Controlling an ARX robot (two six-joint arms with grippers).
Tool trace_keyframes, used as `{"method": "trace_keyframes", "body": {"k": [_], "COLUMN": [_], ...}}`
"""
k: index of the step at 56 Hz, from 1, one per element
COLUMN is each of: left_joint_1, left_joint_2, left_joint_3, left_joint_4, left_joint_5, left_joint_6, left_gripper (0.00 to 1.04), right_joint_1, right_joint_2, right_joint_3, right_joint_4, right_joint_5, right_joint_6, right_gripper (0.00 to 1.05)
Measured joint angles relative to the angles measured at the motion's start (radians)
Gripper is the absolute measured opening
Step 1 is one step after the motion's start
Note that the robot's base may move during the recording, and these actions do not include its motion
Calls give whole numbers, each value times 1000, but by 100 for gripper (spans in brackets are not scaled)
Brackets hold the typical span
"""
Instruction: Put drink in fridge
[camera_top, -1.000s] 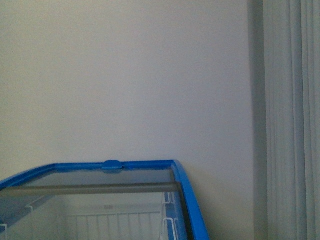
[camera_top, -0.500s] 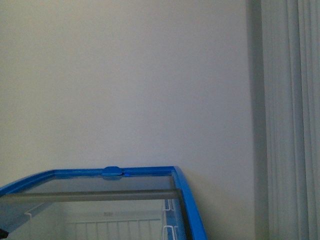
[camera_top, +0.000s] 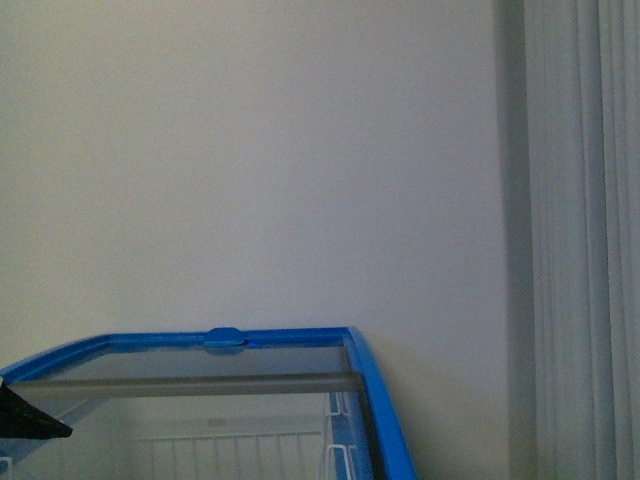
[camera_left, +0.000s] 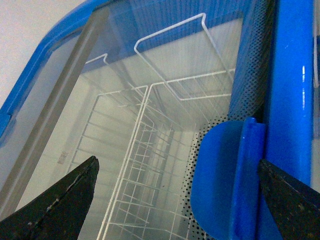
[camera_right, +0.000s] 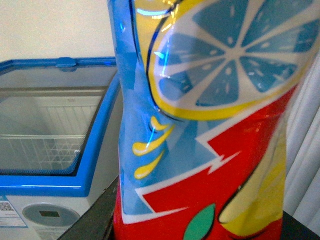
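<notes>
The fridge (camera_top: 372, 400) is a white chest freezer with a blue top rim and a sliding glass lid; a white wire basket (camera_left: 145, 165) lies inside. My left gripper (camera_left: 177, 200) is open, its black fingers (camera_left: 60, 205) spread over the glass lid next to the blue lid handle (camera_left: 225, 180); one dark finger tip shows in the front view (camera_top: 25, 420). My right gripper is shut on the drink (camera_right: 205, 120), whose blue, yellow and red label fills the right wrist view. The drink is held off to the side of the fridge (camera_right: 100, 145), apart from it.
A plain pale wall (camera_top: 250, 150) stands behind the fridge. Grey-white curtains (camera_top: 585, 240) hang at the right. A round control panel (camera_right: 47, 215) shows on the fridge's white front.
A black fingertip of my left gripper has come into the front view at the lower left. The fridge has shifted only slightly in the picture.
</notes>
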Motion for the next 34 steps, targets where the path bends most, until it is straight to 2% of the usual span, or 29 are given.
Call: {"method": "trace_keyframes", "body": {"k": [20,34], "left_joint_1": [-35,-51], "left_joint_2": [129,253], "left_joint_3": [136,338], "left_joint_4": [-44,54], "left_joint_5": [-40,-98], "left_joint_6": [-24,-105], "left_gripper": [97,97], "right_joint_1": [0,0], "right_joint_2": [0,0], "right_joint_3": [0,0], "right_joint_4": [0,0], "right_joint_5": [0,0], "right_joint_6": [0,0], "right_gripper": [44,44]}}
